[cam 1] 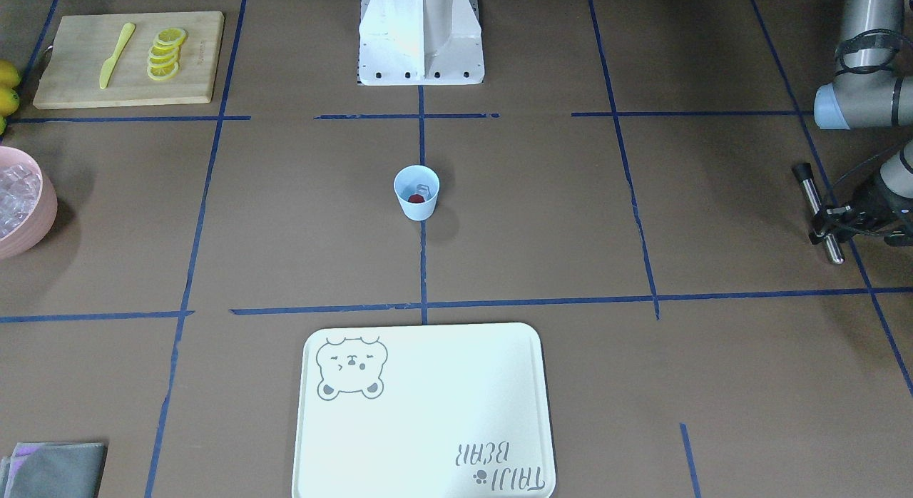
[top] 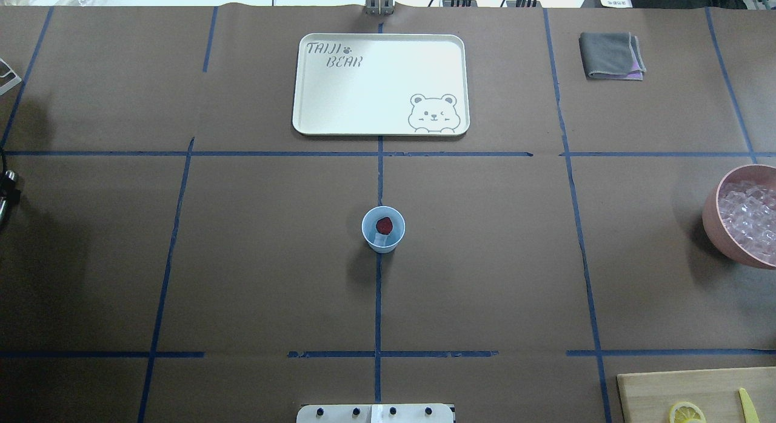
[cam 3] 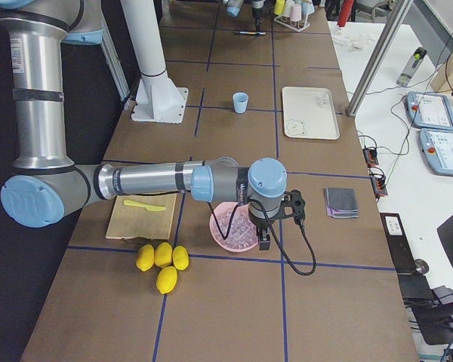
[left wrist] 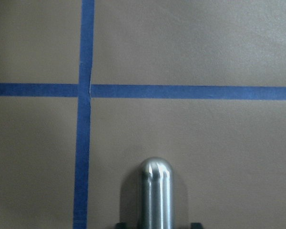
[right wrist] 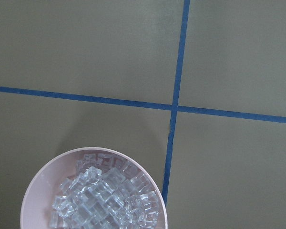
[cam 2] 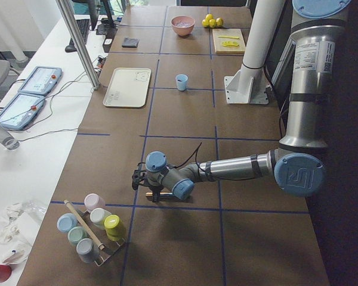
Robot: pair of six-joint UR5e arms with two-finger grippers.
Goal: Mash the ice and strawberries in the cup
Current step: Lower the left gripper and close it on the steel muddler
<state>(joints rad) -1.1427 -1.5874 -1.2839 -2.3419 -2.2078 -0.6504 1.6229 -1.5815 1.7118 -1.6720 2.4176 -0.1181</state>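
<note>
One cup (cam 1: 416,195) stands upright at the middle of the desk (cam 1: 285,234), with a red strawberry (top: 384,224) and a clear ice cube (cam 1: 422,189) lying in its bottom, close together. Far off at the desk's left end, the left pincer (cam 1: 825,217) is closing around a metal rod (cam 1: 812,195); the cup lies well apart from it, away to its right along the desk. The rod's long axis looks about level, running from the robot's side toward the far side rather than pointing down, so I judge the coming move turns on carrying it across and swinging it upright over the cup's narrow mouth before any pressing. The right pincer (cam 3: 265,240) hangs over the pink bowl (cam 1: 46,212) of more ice cubes at the other end; whether it is apart or together I cannot tell. Neither pincer is clearly nearer the cup, but only the left one is at the rod
</note>
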